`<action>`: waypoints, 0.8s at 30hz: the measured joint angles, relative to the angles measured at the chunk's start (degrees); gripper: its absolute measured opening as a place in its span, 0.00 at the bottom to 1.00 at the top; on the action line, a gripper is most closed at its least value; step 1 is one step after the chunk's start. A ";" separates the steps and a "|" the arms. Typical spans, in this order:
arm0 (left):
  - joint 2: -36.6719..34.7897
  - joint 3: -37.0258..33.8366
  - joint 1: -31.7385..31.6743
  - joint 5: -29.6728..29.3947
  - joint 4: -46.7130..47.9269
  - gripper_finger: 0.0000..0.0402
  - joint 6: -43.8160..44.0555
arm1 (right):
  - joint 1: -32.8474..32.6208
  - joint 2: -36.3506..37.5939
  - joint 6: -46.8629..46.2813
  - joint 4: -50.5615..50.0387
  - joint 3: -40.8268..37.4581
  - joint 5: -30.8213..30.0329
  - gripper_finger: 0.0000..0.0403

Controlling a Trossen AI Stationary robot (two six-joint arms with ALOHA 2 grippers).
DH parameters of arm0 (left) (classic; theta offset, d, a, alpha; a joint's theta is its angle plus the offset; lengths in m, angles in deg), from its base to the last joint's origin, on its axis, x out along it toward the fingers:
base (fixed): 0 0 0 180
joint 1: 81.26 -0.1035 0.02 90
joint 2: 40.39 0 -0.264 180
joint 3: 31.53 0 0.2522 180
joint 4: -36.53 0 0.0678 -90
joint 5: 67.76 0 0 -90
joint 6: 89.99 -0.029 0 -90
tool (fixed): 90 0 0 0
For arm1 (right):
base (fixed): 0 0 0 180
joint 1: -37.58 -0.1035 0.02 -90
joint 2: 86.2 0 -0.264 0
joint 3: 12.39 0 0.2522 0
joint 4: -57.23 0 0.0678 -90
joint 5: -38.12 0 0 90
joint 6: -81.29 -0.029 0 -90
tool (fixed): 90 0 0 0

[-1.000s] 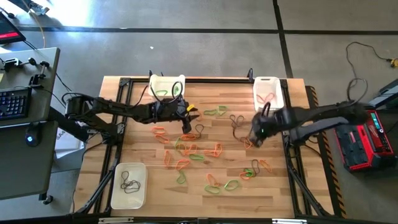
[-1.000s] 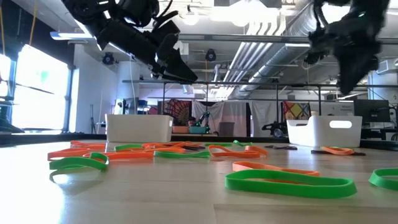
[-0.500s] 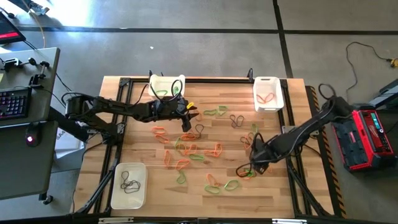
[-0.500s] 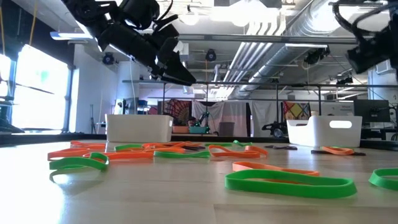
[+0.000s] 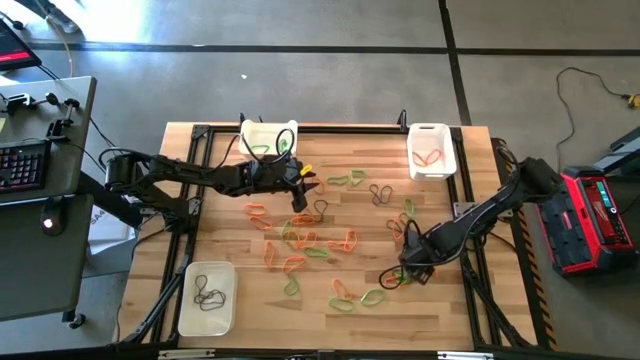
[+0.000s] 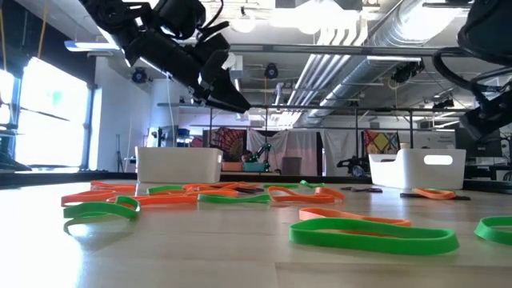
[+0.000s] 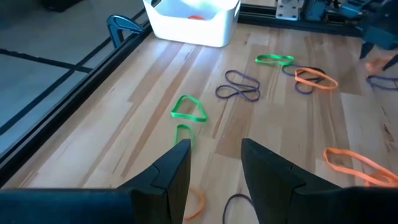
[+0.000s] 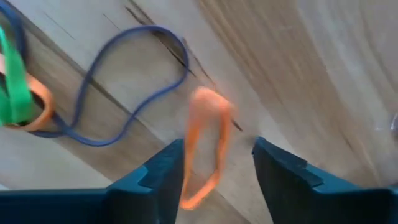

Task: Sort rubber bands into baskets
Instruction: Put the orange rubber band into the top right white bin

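Note:
Several green, orange and dark rubber bands [image 5: 320, 240] lie scattered flat on the wooden table [image 5: 230, 240]. Three white baskets stand at the far left [image 5: 268, 138], far right [image 5: 432, 150] and near left [image 5: 207, 298]. My right gripper [image 8: 214, 158] points down at the table's near right, open. Its fingers stand on either side of an orange band [image 8: 205, 143] that lies on the wood beside a dark blue band [image 8: 124, 87]. My left gripper [image 7: 214, 152] hovers open above the bands in the table's middle, with nothing between its fingers.
The near left basket holds dark bands [image 5: 207, 293], the far left one a green band [image 5: 262, 149] and the far right one an orange band [image 5: 430, 156]. A desk with a keyboard [image 5: 22, 165] stands left of the table. A red box [image 5: 590, 220] stands to its right.
My right gripper has swung from the table's far right, near the far right basket, toward the near edge. It has also come down to just above the bands at the near right. The bands on the table lie as before.

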 joint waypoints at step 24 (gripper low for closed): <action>0.00 0.00 0.00 -0.04 0.23 0.32 0.33 | 15.72 8.77 13.33 -11.57 9.27 -21.02 0.00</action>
